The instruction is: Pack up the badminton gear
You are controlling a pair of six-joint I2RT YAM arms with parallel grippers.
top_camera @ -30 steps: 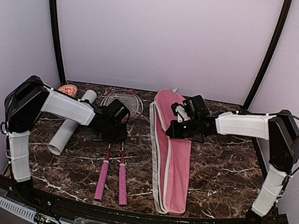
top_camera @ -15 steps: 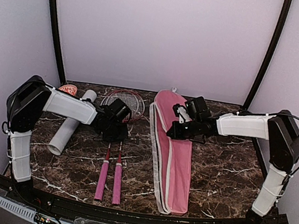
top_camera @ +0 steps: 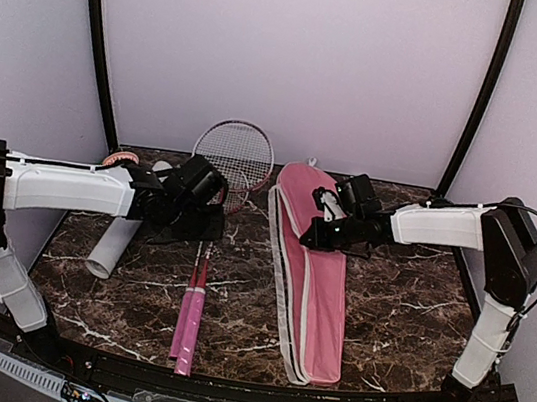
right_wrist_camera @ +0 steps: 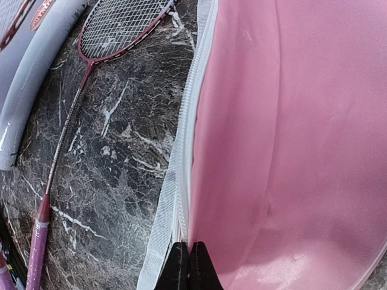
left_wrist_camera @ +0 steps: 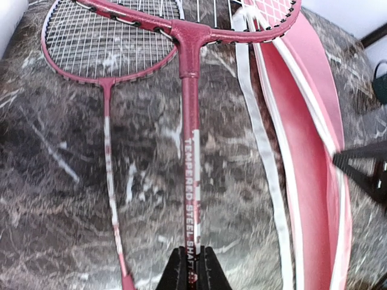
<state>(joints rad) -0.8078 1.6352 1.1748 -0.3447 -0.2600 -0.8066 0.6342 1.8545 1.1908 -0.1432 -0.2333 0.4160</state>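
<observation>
My left gripper [top_camera: 201, 233] [left_wrist_camera: 192, 273] is shut on the steel shaft of one red-framed racket [left_wrist_camera: 190, 151], whose head [top_camera: 236, 152] tilts up off the table. The second racket [left_wrist_camera: 107, 54] lies flat just left of it, and both pink handles [top_camera: 188, 329] rest together near the front. My right gripper [top_camera: 312, 236] [right_wrist_camera: 187, 269] is shut on the white zip edge of the pink cover [top_camera: 322, 300] [right_wrist_camera: 290, 121], pinching its left rim. The white tube [top_camera: 118, 239] lies at the left.
A small red-patterned round cap [top_camera: 121, 158] sits at the back left by the tube's far end. The dark marble table [top_camera: 403, 312] is walled by a pale backdrop and two black corner posts. The right gripper's dark fingers [left_wrist_camera: 366, 172] show at the left wrist view's right edge.
My left gripper has closed on a racket shaft and raised its head off the table. The left arm's elbow has swung out to the left. The two handles have slid together. The right gripper has kept its hold.
</observation>
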